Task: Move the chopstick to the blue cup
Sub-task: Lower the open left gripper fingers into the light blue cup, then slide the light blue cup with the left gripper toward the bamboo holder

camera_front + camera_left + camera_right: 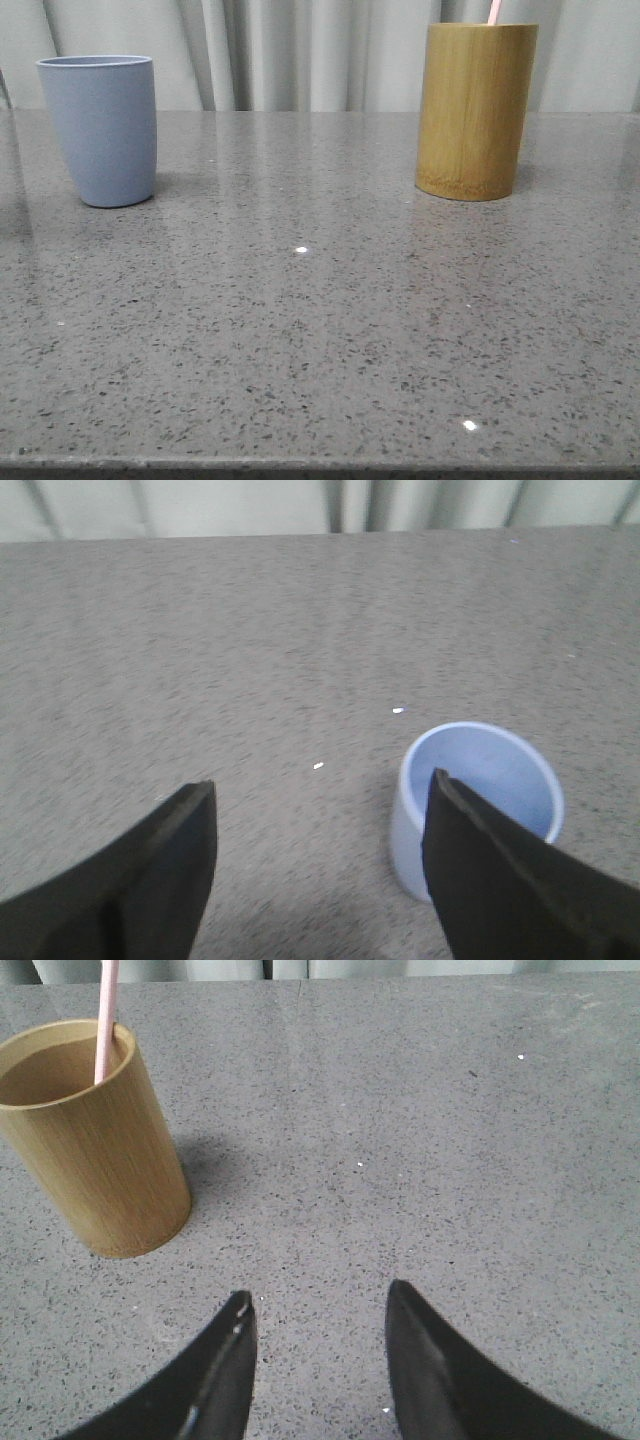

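Observation:
The blue cup (102,128) stands upright at the far left of the table; it also shows in the left wrist view (480,790), empty inside. A pale pink chopstick (494,11) sticks up out of the tan bamboo cylinder (475,108) at the far right; both show in the right wrist view, the chopstick (106,1015) leaning inside the cylinder (92,1140). My left gripper (320,795) is open and empty above the table, with one finger in front of the cup. My right gripper (318,1300) is open and empty, off to the side of the cylinder. Neither gripper shows in the front view.
The grey speckled table (320,330) runs to its front edge at the bottom of the front view. Pale curtains (300,50) hang behind the table.

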`<action>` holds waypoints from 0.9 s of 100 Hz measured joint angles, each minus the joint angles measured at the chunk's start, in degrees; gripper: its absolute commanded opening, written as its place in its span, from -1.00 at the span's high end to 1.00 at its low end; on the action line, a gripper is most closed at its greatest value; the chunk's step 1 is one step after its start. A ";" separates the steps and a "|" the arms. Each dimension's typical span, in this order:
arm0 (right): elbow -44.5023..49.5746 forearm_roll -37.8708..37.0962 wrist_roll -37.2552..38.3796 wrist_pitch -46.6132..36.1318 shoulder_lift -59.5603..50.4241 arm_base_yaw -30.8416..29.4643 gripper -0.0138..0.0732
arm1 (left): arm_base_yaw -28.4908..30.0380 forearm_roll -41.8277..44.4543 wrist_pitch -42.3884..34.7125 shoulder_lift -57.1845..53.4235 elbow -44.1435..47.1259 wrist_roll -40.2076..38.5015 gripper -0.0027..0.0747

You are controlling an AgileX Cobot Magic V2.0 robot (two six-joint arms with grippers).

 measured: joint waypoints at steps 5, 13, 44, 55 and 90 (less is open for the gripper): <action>0.00 0.00 0.00 0.00 0.00 0.00 -0.08 | -0.97 0.00 1.33 2.74 -2.43 0.05 -0.21; 0.00 0.00 0.00 0.00 0.00 0.00 -0.08 | -1.98 -0.13 3.09 7.51 -6.37 0.14 -0.21; 0.00 0.00 0.00 0.23 0.00 0.00 -0.08 | -3.20 -0.33 11.72 22.45 -17.41 1.09 -0.21; 0.00 0.00 0.00 0.34 0.00 0.00 -0.08 | -3.20 -1.77 13.63 25.35 -19.14 1.86 -0.21; 0.00 0.00 0.00 0.36 0.00 0.00 -0.08 | -3.20 -3.28 16.60 29.73 -19.69 2.63 -0.21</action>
